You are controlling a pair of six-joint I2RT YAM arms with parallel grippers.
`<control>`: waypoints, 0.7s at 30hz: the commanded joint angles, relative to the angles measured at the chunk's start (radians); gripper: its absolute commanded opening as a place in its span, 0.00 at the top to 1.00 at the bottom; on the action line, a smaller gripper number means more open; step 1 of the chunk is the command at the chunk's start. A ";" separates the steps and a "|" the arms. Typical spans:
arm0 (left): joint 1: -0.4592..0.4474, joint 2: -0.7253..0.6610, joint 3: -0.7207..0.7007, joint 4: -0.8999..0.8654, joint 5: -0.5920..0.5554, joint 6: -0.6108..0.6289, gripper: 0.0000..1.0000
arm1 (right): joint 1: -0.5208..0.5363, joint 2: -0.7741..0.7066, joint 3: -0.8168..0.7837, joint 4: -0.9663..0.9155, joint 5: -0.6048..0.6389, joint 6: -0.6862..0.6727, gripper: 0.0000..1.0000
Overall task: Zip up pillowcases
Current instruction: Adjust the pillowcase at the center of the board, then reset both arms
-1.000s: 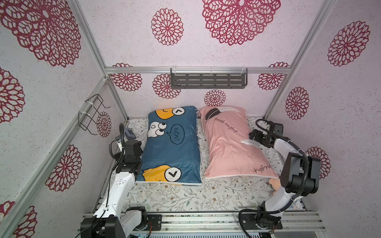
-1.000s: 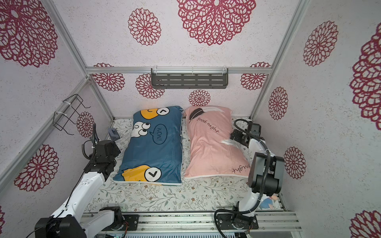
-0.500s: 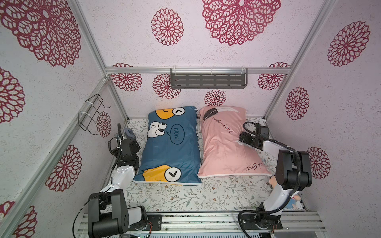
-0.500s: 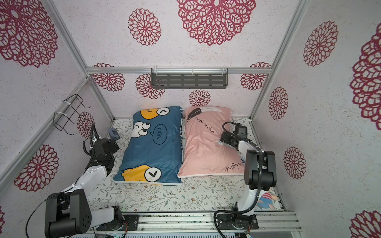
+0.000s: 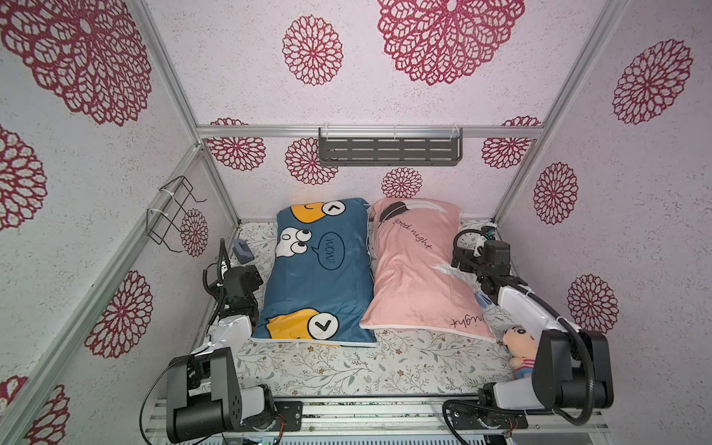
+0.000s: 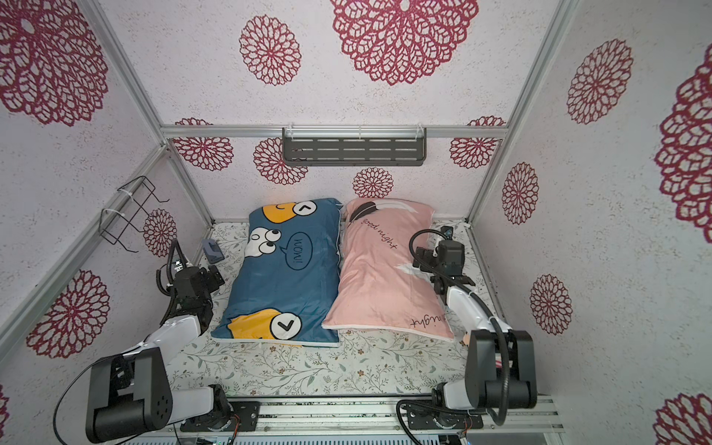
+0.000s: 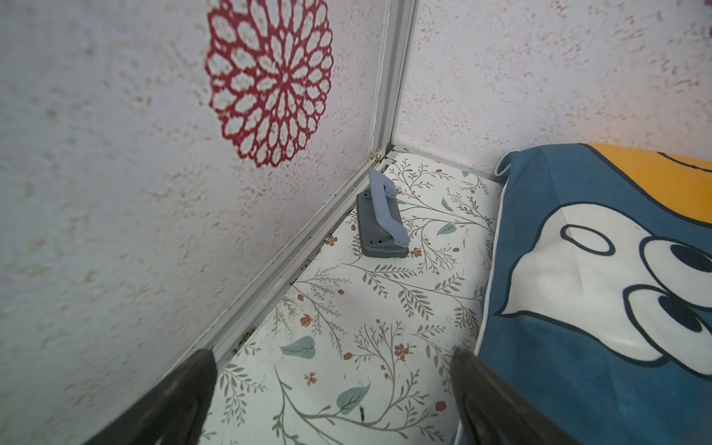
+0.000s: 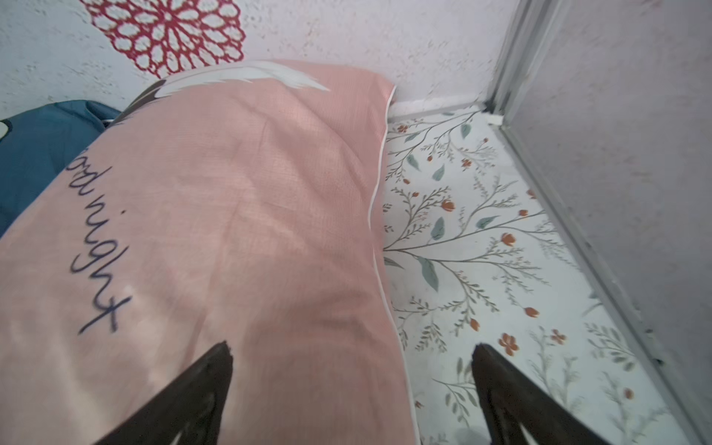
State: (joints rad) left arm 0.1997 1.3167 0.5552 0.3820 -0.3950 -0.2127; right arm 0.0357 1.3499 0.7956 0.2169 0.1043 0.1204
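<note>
Since a second ago the left arm (image 5: pixel 231 332) has folded back, its elbow now at lower left, and the pink pillowcase (image 5: pixel 414 277) has swung its near end leftward. On the floral mat (image 5: pixel 346 370) it lies right of centre, just beside the blue pillowcase (image 5: pixel 319 277) left of centre. The right gripper (image 8: pixel 352 350) is spread wide and empty, straddling the pink one's right-hand piping. The left gripper (image 7: pixel 331 358), released, sits at the blue one's left edge. A doll (image 5: pixel 520 346) lies at lower right.
</note>
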 commanded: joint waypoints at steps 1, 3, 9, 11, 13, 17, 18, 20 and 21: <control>0.005 -0.022 -0.038 0.069 0.051 0.027 0.01 | 0.004 -0.057 -0.145 0.271 0.152 -0.120 0.01; 0.005 -0.021 -0.072 0.121 0.056 0.032 0.00 | 0.006 -0.060 -0.206 0.332 0.176 -0.113 0.01; 0.006 0.009 -0.070 0.128 0.092 0.039 0.02 | 0.009 -0.012 -0.388 0.603 0.201 -0.102 0.01; 0.006 0.017 -0.083 0.151 0.106 0.035 0.02 | 0.013 0.000 -0.396 0.599 0.190 -0.102 0.01; 0.005 0.034 -0.086 0.165 0.131 0.029 0.02 | 0.019 0.014 -0.432 0.655 0.196 -0.104 0.01; 0.003 0.068 -0.101 0.246 0.174 -0.002 0.02 | 0.032 0.073 -0.553 0.912 0.220 -0.108 0.01; 0.003 0.070 -0.101 0.248 0.176 -0.006 0.02 | 0.034 0.082 -0.577 0.964 0.235 -0.106 0.01; 0.002 0.065 -0.100 0.237 0.181 -0.014 0.02 | 0.034 0.092 -0.613 1.039 0.251 -0.102 0.01; 0.003 0.064 -0.098 0.233 0.182 -0.016 0.02 | 0.035 0.096 -0.619 1.057 0.255 -0.100 0.01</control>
State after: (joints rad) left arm 0.2001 1.3827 0.4599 0.5648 -0.2413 -0.2214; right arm 0.0601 1.4296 0.2180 1.1378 0.3290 0.0475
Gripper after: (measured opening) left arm 0.977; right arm 0.989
